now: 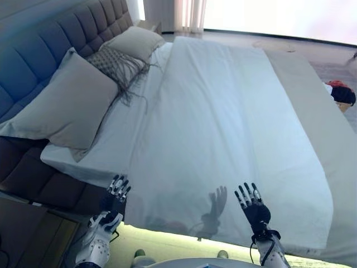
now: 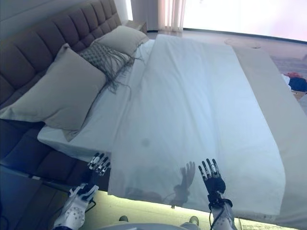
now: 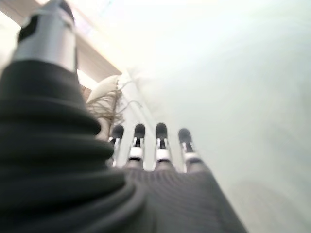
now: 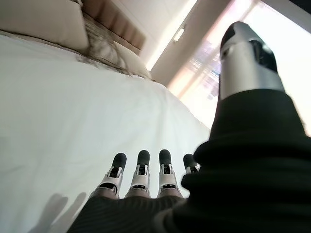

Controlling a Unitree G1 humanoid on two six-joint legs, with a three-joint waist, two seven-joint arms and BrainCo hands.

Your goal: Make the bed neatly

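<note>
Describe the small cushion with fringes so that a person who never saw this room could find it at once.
Look at the head of the bed, along the tufted headboard. Three cushions lie in a row there: the fringed cushion sits in the middle, between the large pillow and the far pillow. Only it is patterned, with long tassels trailing onto the white sheet.

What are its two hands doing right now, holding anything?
Left hand: open, fingers straight, holding nothing, at the duvet's corner.
Right hand: open, fingers straight, empty, over the duvet's near edge.
</note>
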